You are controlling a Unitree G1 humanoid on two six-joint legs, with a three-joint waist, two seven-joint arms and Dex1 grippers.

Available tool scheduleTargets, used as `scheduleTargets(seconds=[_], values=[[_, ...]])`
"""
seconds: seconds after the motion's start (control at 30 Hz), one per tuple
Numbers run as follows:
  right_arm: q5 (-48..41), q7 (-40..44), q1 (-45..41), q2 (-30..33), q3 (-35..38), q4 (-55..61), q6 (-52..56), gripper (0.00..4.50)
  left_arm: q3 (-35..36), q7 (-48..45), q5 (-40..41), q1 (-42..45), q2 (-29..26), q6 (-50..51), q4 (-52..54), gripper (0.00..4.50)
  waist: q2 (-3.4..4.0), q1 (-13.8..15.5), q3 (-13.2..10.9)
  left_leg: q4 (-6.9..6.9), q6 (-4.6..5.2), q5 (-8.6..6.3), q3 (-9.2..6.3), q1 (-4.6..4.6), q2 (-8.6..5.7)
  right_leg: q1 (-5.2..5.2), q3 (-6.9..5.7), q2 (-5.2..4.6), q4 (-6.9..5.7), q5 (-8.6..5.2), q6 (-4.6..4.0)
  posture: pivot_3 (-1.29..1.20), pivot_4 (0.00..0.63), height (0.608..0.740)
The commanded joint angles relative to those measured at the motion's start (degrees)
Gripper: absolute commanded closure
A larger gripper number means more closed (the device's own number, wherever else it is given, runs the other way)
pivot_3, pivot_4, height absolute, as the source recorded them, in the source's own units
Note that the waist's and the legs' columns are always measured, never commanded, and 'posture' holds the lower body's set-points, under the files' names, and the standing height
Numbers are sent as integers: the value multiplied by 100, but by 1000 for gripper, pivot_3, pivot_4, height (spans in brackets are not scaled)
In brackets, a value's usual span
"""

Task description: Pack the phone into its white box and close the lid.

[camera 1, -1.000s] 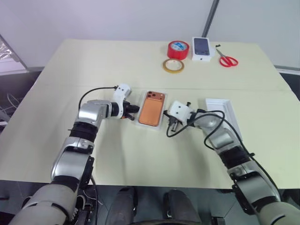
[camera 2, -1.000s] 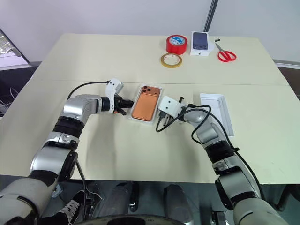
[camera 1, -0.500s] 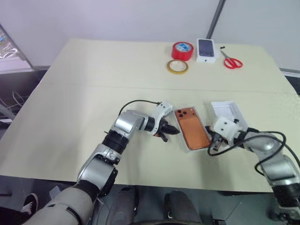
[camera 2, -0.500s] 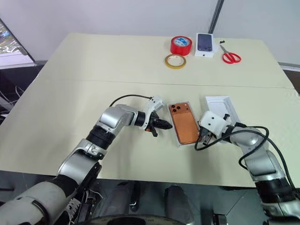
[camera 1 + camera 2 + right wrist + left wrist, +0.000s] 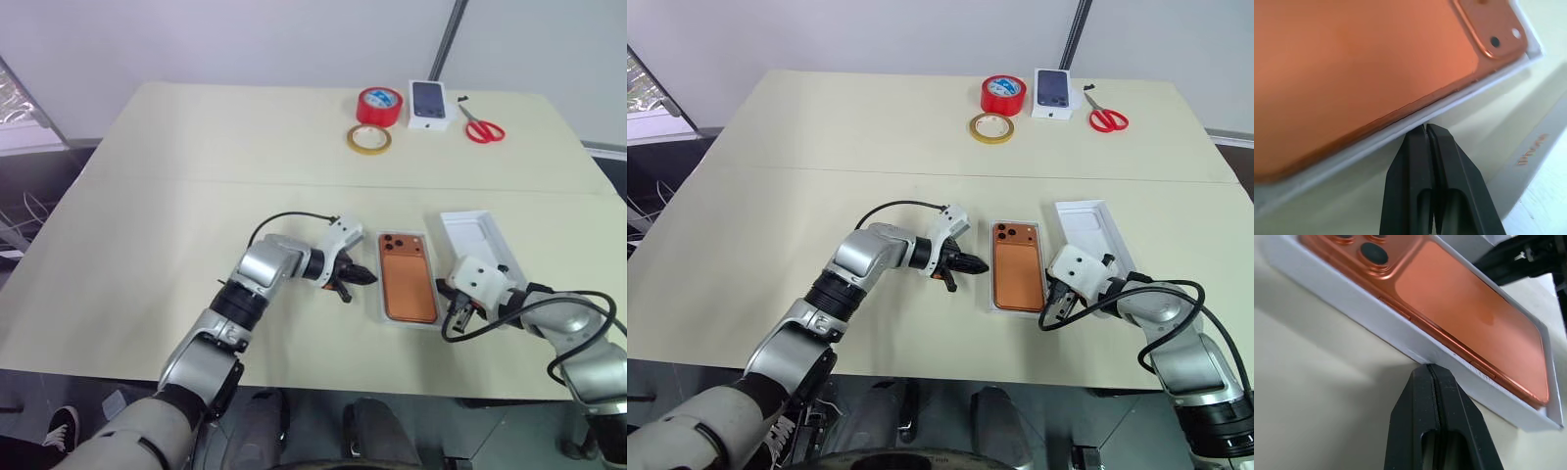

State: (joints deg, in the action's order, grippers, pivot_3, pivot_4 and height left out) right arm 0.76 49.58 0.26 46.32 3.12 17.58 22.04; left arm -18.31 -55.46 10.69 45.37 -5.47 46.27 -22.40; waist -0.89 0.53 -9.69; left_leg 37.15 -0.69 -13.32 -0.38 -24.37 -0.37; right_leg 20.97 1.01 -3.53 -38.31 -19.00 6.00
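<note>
The orange phone lies back up inside the white box near the table's front edge, its camera cluster at the far end. My left gripper is shut, and its closed tips rest against the box's left long wall. On the other side my right gripper is shut too, tips against the right long wall. The lid lies open side up just right of the box, its near end hidden behind my right wrist.
At the far edge stand a red tape roll, a tan tape ring, a small white box with a dark phone picture and red scissors. The table's front edge runs close below the box.
The box with the phone has slid right and toward the front edge, ending beside the lid and squared up. Both shut grippers travelled with it, one on each side.
</note>
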Motion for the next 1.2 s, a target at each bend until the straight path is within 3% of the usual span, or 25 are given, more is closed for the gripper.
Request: scheduleTargets(seconds=[0.03,0.27,0.4,0.53,0.6,0.73,1.0,1.2], values=[[-87,104,7,94,-80,133,-213,4413,158,-78,165,37,-54,-159,155,4500,0,2,0,0,0,0,0,0,0,0,0,0,0,0,0,0,150,740],[86,96,-241,234,-112,-215,-561,4413,110,-101,259,-81,-259,-146,413,4500,0,2,0,1,0,0,0,0,0,0,-1,2,0,0,0,0,150,740],[-528,314,-464,285,327,-221,-188,4413,559,234,374,-50,-271,-362,440,4500,0,9,-1,3,0,0,1,-1,-1,0,-1,-1,0,0,0,0,150,740],[-886,393,-796,504,697,-165,368,3142,920,343,474,-185,-517,-723,886,3229,1,2,-2,2,0,0,0,-2,-1,1,0,-5,0,0,0,0,150,740],[-1007,333,-926,541,774,-167,614,2056,1018,329,568,-268,-619,-772,1044,2164,1,7,-2,2,0,0,0,-1,0,1,0,-6,0,0,0,0,150,740],[-759,-162,-1040,441,685,-254,861,54,1034,-430,603,-806,-1276,-1971,1719,239,2,8,-2,-2,-1,0,0,-2,0,1,1,-9,4,0,-1,0,150,740],[-1164,-504,-879,479,500,460,3225,54,1193,-1432,655,-1708,-2242,-3824,1772,239,5,17,-1,-5,0,-1,1,-4,0,2,0,-23,12,1,-6,0,150,740],[-1712,-706,-1370,426,485,714,5028,54,1284,-1541,663,-2046,-2395,-4559,1830,239,7,9,-1,-9,5,-5,2,-7,1,8,0,-29,15,6,-15,0,150,740]])
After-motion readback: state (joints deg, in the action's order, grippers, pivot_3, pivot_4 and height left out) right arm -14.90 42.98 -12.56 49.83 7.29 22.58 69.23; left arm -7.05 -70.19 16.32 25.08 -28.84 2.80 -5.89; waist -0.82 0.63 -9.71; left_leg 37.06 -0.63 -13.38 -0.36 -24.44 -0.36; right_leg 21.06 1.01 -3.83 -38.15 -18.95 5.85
